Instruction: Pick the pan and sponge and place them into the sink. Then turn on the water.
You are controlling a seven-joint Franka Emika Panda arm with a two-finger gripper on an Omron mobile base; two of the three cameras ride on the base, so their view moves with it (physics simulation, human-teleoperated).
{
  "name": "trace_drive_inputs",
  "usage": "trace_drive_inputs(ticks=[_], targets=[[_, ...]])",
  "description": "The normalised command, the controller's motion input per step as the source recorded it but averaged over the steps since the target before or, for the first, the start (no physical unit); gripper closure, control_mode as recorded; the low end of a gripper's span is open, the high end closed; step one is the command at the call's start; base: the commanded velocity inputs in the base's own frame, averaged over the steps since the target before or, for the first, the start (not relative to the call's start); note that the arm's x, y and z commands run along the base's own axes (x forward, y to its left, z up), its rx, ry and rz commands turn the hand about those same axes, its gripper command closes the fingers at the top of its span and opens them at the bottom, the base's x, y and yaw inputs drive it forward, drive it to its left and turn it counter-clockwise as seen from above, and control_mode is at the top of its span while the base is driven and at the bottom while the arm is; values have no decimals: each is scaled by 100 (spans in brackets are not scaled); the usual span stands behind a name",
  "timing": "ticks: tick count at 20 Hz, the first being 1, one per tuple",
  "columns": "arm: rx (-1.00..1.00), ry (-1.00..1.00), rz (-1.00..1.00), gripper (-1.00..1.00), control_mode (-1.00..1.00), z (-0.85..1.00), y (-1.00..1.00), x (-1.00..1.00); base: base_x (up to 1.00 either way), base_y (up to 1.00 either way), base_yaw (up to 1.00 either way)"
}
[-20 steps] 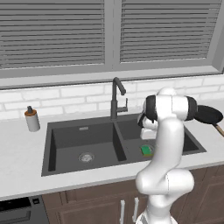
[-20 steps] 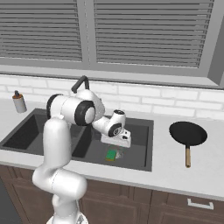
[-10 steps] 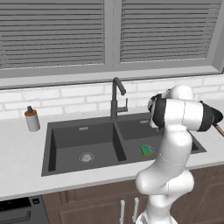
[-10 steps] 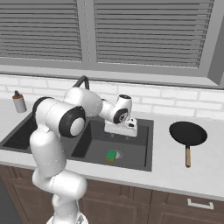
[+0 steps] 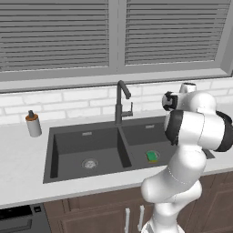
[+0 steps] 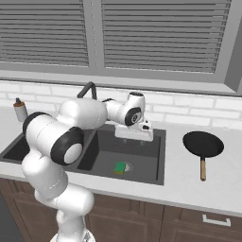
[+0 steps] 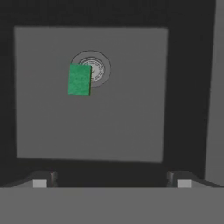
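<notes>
The sponge (image 6: 121,167) lies green side up on the floor of the right basin of the sink (image 6: 158,158), partly over the round drain (image 7: 97,68). That part of the task reads as done.

The pan (image 6: 203,144) sits flat on the bench (image 6: 222,186) to the right of the sink, well apart from the basin rim, its thin handle pointing toward the front edge of the bench. Nothing touches it.

The gripper (image 6: 134,133) hangs above the right basin, near its back wall, pointing down into it. In the hand view the fingers (image 7: 40,180) stand wide apart at the two bottom corners with nothing between them; the hand is empty.

The faucet (image 5: 122,101) stands behind the divider between the two basins, its spout bent forward. No water is seen.

Judgement: the step in hand is the move from the sponge to the pan. The next move calls for the arm to swing right, across the sink rim and over the bench, and come down on the pan. The handle looks the likeliest place to take hold, being thin enough for the fingers; they need to line up across it, not along it. The pan is only a little over half as wide as the basin floor, so there is room to set it in beside the sponge.
</notes>
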Motion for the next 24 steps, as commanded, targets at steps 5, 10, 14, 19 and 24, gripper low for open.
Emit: trace_drive_inputs(ticks=[5,10,14,19,24], targets=[[-4,0,0,-100,-100,-1,0,0,0,0,0],[-7,0,0,-100,-100,9,-14,0,0,0,0],[-6,0,0,-100,-100,35,-35,-9,0,0,0],[-5,1,0,-100,-100,41,-36,-13,0,0,0],[0,3,-3,-100,-100,29,-50,-11,0,0,0]])
